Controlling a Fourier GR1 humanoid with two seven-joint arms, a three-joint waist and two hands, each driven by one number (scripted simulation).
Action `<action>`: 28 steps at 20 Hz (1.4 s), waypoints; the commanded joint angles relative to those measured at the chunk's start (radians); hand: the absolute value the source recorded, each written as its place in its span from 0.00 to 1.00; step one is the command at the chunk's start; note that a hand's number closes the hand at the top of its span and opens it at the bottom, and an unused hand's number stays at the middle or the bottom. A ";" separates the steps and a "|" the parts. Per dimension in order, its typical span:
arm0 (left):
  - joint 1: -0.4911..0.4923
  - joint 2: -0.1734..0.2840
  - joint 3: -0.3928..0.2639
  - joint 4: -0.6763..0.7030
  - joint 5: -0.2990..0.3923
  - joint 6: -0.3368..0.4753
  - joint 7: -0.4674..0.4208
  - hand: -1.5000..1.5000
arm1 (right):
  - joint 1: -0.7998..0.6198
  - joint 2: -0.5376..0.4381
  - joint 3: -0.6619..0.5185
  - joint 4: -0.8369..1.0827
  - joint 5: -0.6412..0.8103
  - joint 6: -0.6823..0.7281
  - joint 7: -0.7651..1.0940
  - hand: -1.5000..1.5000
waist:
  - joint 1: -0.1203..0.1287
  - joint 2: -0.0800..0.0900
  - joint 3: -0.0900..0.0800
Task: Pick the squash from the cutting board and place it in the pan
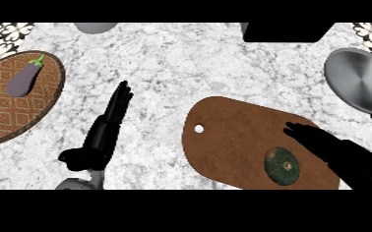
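On the speckled grey-and-white stone counter (174, 64), a brown oval wooden cutting board (232, 137) with a small white hanging hole near its left end lies right of centre, its long axis running from upper left to lower right. Toward the board's lower right end rests the round dark green squash (283, 165), its pale stem scar facing up. The black right hand (320, 140) enters from the lower right corner and lies over the board's right edge, fingers (296, 128) extended and pointing to the upper left. The squash sits just beside this hand, below and slightly left of its palm; the fingers do not curl round it, and whether the hand touches it cannot be told. The silver round metal pan (352, 81) shows at the right edge, above the board and apart from it, partly cut off by the frame.

The black left hand (109, 128) stands left of centre on a grey forearm, fingers straight, pressed together and pointing up, thumb out to the lower left; it holds nothing and is well apart from the board. At the far left edge lies a brown patterned round woven mat (18, 113) bearing a purple eggplant (25, 77) with a green stem. A grey rounded object (94, 27) shows at the top edge, and a black block (287, 32) at the upper right.
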 commanded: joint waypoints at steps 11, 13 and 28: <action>0.015 -0.048 0.058 -0.007 -0.050 -0.056 0.005 0.50 | -0.058 0.210 -0.028 0.146 0.177 0.073 -0.021 0.00 | -0.006 -0.001 0.000; -0.033 -0.050 0.090 0.051 -0.050 -0.075 0.008 0.50 | -0.021 0.234 -0.037 0.121 0.192 0.061 -0.029 0.00 | -0.009 -0.001 0.000; -0.019 -0.041 0.154 0.027 -0.048 -0.148 0.009 0.50 | -0.152 0.356 0.060 0.430 0.407 0.058 -0.116 1.00 | -0.004 0.001 0.000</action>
